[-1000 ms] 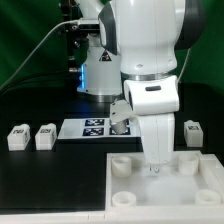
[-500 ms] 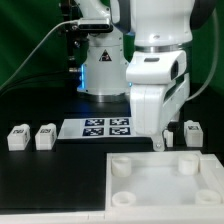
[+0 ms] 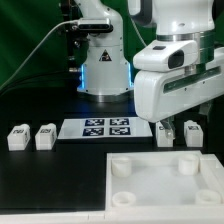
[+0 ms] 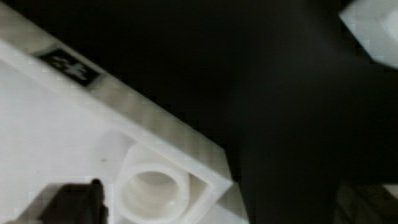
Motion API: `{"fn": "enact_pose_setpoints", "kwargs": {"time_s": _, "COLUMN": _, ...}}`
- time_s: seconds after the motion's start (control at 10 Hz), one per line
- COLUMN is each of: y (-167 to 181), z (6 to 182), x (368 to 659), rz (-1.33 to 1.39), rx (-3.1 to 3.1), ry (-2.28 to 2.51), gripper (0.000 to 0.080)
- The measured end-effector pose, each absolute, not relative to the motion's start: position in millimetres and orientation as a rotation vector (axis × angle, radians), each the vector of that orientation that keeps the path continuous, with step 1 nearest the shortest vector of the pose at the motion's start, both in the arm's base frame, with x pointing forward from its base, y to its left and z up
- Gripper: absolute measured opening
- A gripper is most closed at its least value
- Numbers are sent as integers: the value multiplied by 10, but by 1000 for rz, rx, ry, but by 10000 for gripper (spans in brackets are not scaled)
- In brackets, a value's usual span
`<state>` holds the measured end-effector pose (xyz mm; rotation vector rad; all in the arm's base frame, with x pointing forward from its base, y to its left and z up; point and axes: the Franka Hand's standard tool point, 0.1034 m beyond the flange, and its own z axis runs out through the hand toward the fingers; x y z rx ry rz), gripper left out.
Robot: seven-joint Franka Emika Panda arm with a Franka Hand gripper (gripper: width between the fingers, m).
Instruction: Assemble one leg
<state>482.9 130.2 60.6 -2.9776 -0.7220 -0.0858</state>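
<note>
The gripper hangs low at the exterior view's right, over the black table and just past the far edge of the big white panel. A leg stands right below it, so close to the fingers that contact is hard to call. A second leg sits just to its right. A third leg and a fourth leg stand well apart at the exterior view's left, beside the marker board. On the wrist view the fingers look spread wide with nothing pinched, and a corner socket of the panel lies between them.
</note>
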Motion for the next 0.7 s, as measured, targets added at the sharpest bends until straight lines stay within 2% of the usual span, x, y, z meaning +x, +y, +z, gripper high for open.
{"fn": "enact_pose_setpoints", "kwargs": {"time_s": 0.2, "y": 1360, "z": 595, "x": 4798, "rz": -71, "rx": -3020, "ry": -373, "gripper": 648}}
{"fn": "enact_pose_setpoints", "kwargs": {"time_s": 0.4, "y": 1604, "z": 544, "x": 4614, "rz": -17, "rx": -3028, "ry": 11, "gripper": 648}}
{"fn": "enact_pose_setpoints", "kwargs": {"time_s": 0.7, "y": 1608, "z": 536, "x": 4595, "rz": 26, "rx": -3030, "ry": 19, "gripper": 648}}
